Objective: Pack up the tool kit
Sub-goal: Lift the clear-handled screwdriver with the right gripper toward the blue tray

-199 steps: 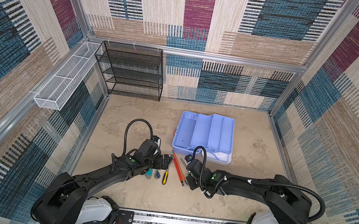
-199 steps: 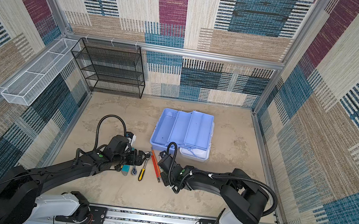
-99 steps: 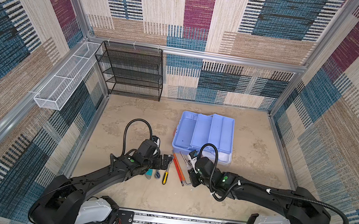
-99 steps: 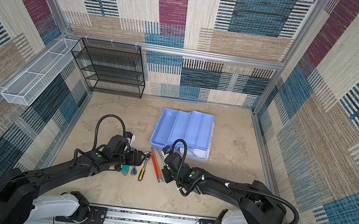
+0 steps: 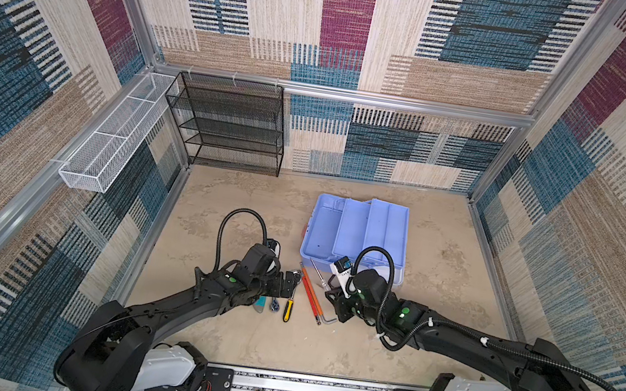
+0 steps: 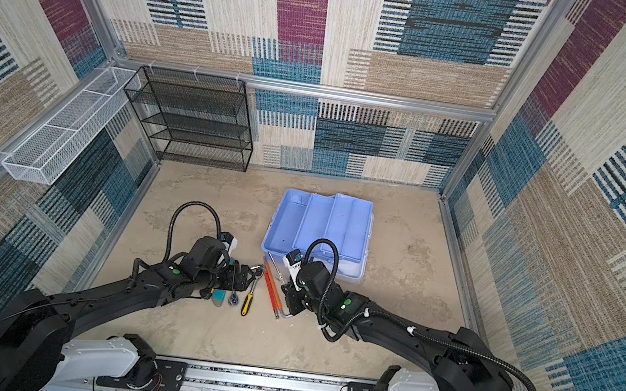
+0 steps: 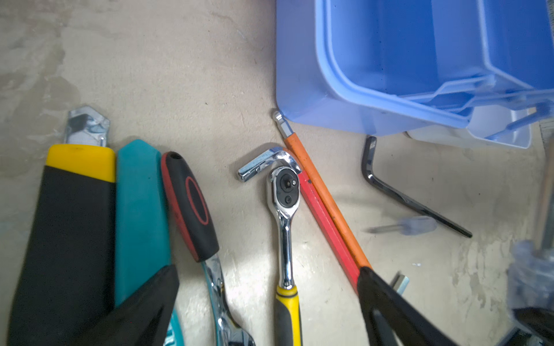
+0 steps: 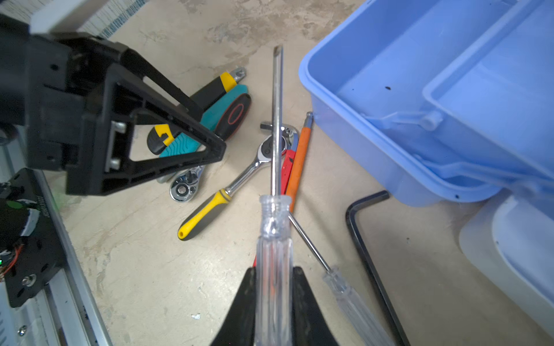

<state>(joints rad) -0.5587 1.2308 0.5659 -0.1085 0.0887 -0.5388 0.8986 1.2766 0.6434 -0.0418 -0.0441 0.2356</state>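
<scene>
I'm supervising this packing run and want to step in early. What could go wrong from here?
1. The right gripper pinches the clear screwdriver by its handle only; the long shaft juts out and could catch the wall of the tool kit and twist loose.
2. The left gripper hangs open over crowded tools; closing might catch the yellow-handled ratchet together with the orange hex key.
3. Both grippers work close together; the shaft could strike the left one.

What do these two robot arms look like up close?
The left arm and right arm are matte black, with white base housings, a green dot near each wrist and a looping ribbed black cable. The left tool has black open triangular fingers.
</scene>
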